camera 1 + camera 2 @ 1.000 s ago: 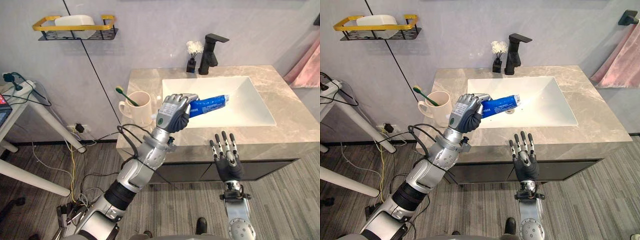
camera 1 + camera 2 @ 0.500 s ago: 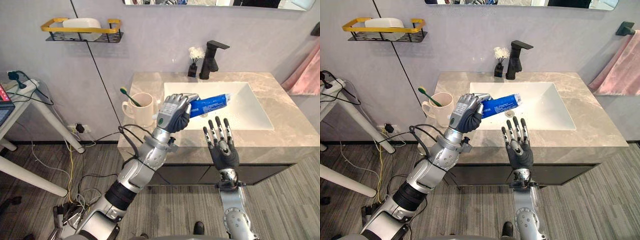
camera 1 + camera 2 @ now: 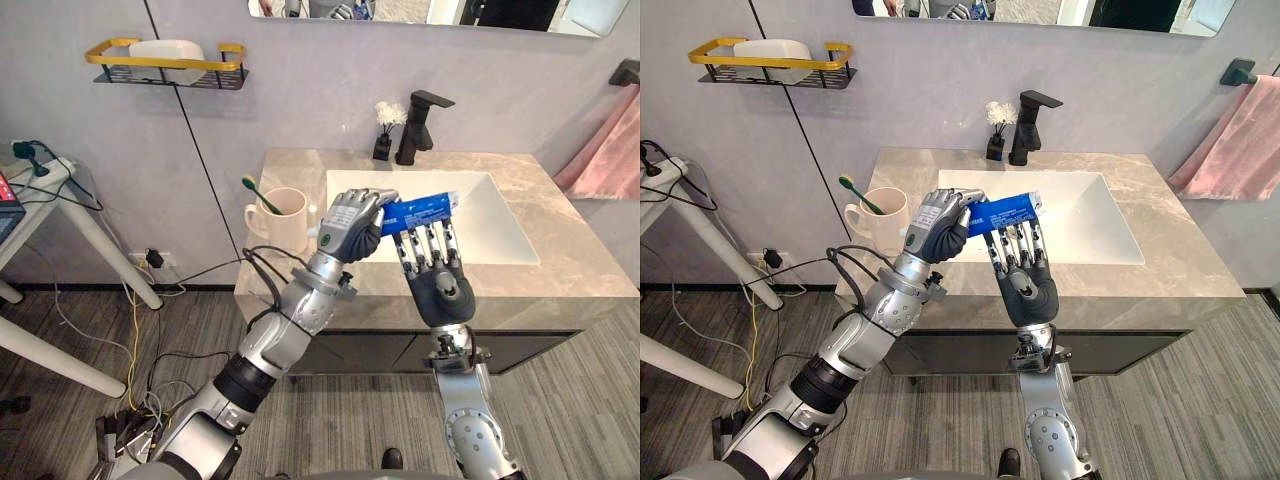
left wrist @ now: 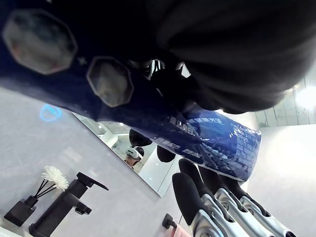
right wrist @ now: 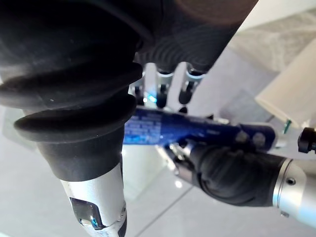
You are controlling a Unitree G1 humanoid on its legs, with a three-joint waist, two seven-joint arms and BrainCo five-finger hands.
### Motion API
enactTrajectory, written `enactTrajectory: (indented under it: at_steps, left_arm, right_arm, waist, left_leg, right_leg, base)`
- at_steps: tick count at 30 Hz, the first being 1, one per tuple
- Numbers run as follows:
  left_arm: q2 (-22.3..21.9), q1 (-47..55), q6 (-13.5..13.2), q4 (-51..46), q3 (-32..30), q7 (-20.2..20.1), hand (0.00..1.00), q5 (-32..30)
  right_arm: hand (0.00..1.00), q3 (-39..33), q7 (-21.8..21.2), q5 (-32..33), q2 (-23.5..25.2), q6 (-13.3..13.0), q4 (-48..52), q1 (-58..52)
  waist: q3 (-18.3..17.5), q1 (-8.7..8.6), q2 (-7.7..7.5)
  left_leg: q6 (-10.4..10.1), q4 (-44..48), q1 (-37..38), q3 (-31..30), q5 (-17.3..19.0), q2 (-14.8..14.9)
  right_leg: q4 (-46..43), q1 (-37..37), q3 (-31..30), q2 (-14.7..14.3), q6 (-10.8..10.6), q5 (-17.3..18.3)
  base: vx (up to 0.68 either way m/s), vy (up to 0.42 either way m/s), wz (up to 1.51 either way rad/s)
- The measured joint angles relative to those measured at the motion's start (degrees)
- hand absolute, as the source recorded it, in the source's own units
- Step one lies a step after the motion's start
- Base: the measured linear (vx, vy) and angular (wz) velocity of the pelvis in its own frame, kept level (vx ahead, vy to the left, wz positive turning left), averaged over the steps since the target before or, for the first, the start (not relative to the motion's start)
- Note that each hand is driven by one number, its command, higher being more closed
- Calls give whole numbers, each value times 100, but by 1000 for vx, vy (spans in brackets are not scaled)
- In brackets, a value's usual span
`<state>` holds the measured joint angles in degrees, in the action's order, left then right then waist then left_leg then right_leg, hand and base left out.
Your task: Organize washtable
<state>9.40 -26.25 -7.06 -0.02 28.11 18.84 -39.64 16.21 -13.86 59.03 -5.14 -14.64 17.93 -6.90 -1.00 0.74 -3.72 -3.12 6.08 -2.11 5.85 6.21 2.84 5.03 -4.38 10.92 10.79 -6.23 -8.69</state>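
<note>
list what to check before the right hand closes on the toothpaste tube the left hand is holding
1. Left hand curled round the toothpaste tube: ok.
2. Right hand raised beside the tube, fingers straight: ok.
3. Right fingers actually touching the tube: cannot tell; their tips overlap it in the eye views.
4. Free tube length sticking out past the left hand: ok.
5. Cup with toothbrush upright on the counter, apart from both hands: ok.
</note>
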Motion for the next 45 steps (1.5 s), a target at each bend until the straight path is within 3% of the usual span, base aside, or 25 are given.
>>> enactTrajectory:
  at_steps: [7,13,23,27,33,37,38,45]
  left_arm:
    - [-35,-3,-67,0,-10,30,100,63]
    - [-44,-3,-34,5,4,74,100,75]
    - [-236,-3,35,11,63,255,100,293]
    - [-319,-2,-83,54,366,249,100,308]
    - [-359,0,-66,66,361,242,100,307]
    - [-371,0,-67,68,345,250,100,308]
    - [-371,0,-65,69,342,249,100,308]
    - [-404,4,-78,80,443,242,100,307]
  right_arm:
    - [0,64,37,171,19,-29,155,35]
    - [0,63,328,97,38,-79,157,211]
    - [0,35,867,-405,237,-252,155,564]
    - [0,-141,1138,-645,421,-397,49,1005]
    - [0,-155,1421,-1453,417,-451,-294,1172]
    - [0,-104,1563,-1606,426,-452,-430,1333]
    - [100,-99,1615,-1656,425,-452,-476,1366]
    - [100,-102,1769,-1693,457,-452,-587,1465]
  waist:
    - [0,8,0]
    - [0,9,0]
    - [-4,23,8]
    - [-7,24,14]
    - [-54,28,94]
    - [-71,43,121]
    - [-71,43,121]
    - [-71,84,121]
  left_leg:
    - [0,0,0,5,1,1]
    - [0,5,4,19,1,4]
    - [1,13,-11,-42,0,0]
    - [2,18,-19,-81,-3,-3]
    - [-2,-29,-20,-121,-36,-2]
    - [-6,-133,11,-133,-101,-5]
    - [-9,-161,18,-141,-119,-6]
    - [-9,-211,39,-140,-148,-5]
  right_leg:
    - [1,0,-3,0,0,-1]
    - [-1,-1,-4,-2,-1,-1]
    - [-1,27,22,4,0,-1]
    - [-4,43,72,10,3,4]
    - [-7,43,145,10,-4,24]
    - [-5,43,164,10,-6,27]
    - [-5,43,167,10,-6,27]
    - [-5,43,165,9,-6,27]
  base:
    - [0,0,0]
    - [0,0,0]
    - [0,0,2]
    - [0,0,4]
    - [-4,-9,3]
    - [-3,-8,2]
    - [-14,-20,3]
    - [0,0,0]
